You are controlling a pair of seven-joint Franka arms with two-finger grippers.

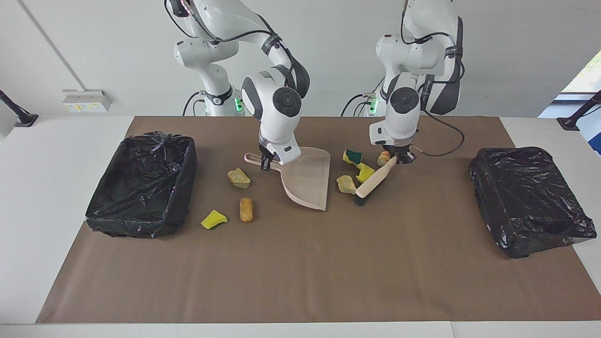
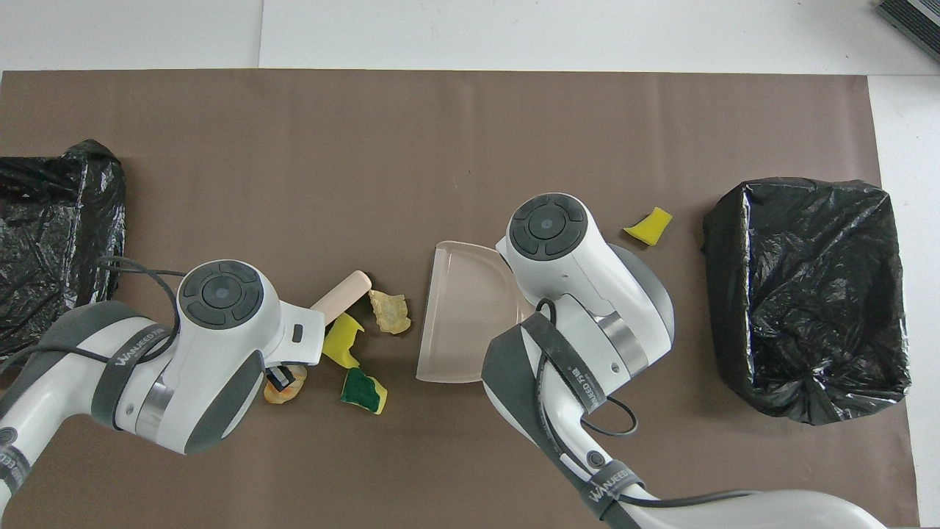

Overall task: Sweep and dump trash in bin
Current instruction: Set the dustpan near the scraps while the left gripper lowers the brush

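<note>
My right gripper (image 1: pixel 268 162) is shut on the handle of the pale pink dustpan (image 1: pixel 307 180), whose lip rests on the brown mat; the pan also shows in the overhead view (image 2: pixel 459 323). My left gripper (image 1: pixel 399 158) is shut on the beige handle of the brush (image 1: pixel 373 180), whose black bristles touch the mat. Between brush and pan lie a green-topped sponge (image 1: pixel 352 156), a yellow sponge (image 1: pixel 365 172) and a tan lump (image 1: pixel 346 184). An orange-tan lump (image 1: pixel 383 158) lies by the left gripper. Toward the right arm's end lie a tan lump (image 1: pixel 238 178), a brown roll (image 1: pixel 246 209) and a yellow sponge (image 1: pixel 213 219).
A black-lined open bin (image 1: pixel 141 183) stands at the right arm's end of the table. A second black-bagged bin (image 1: pixel 526 197) stands at the left arm's end. The brown mat (image 1: pixel 300 272) covers the table's middle.
</note>
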